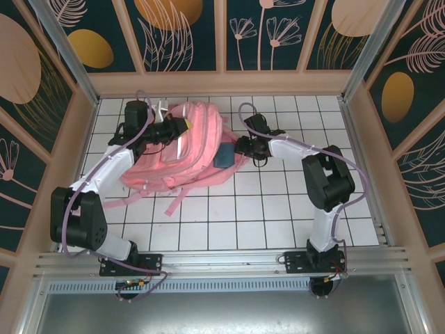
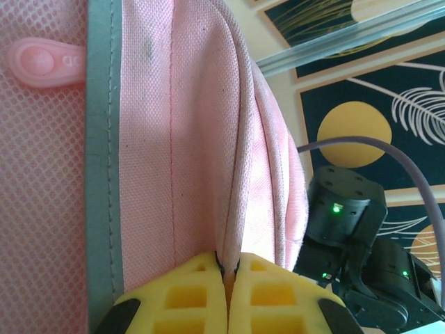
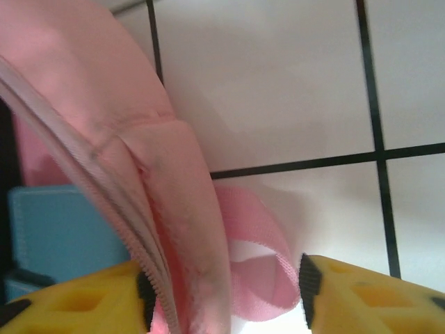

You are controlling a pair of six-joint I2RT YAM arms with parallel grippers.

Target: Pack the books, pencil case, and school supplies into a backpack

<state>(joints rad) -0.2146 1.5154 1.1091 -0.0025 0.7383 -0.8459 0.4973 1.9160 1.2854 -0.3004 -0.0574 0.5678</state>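
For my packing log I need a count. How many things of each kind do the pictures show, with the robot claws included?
backpack: 1
blue flat item: 1
claws, the left claw and the right claw: 2
Total: 4

A backpack (image 2: 195, 139) fold sits pinched between the left gripper (image 2: 228, 273) fingers (image 2: 184, 299); its zipper edge (image 3: 83, 149) and strap loop (image 3: 261, 268) lie between the right gripper (image 3: 226, 289) fingers (image 3: 76, 303); a flat pad (image 3: 62, 229) lies beyond the left finger, inside.
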